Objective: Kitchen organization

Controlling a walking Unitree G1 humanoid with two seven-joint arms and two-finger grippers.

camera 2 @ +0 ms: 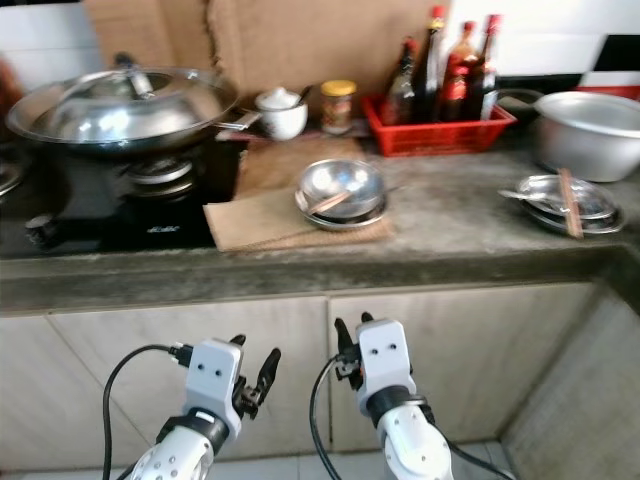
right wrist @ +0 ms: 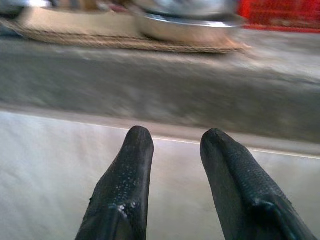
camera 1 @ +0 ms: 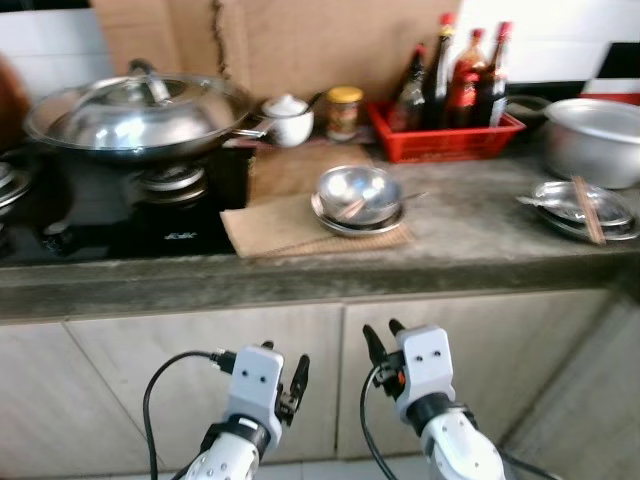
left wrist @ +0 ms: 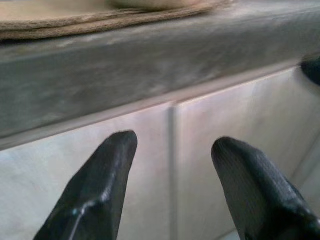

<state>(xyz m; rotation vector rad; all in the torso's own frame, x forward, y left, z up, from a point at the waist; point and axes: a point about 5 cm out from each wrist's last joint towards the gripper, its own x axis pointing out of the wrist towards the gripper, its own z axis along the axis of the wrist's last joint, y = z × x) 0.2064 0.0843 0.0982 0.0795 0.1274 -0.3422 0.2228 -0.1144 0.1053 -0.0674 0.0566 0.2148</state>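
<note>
Left eye view: steel bowls (camera 1: pixel 358 198) sit on the counter above both empty, parted claws (camera 1: pixel 283 372) (camera 1: pixel 380 343).

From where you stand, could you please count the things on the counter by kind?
Wok with lid: 1
Steel bowls: 2
Big pot: 1
Red basket: 1
White cup: 1
Jar: 1
Total: 7

Head eyes look down at the counter (camera 1: pixel 470 235); wrist views face its edge closely.
</note>
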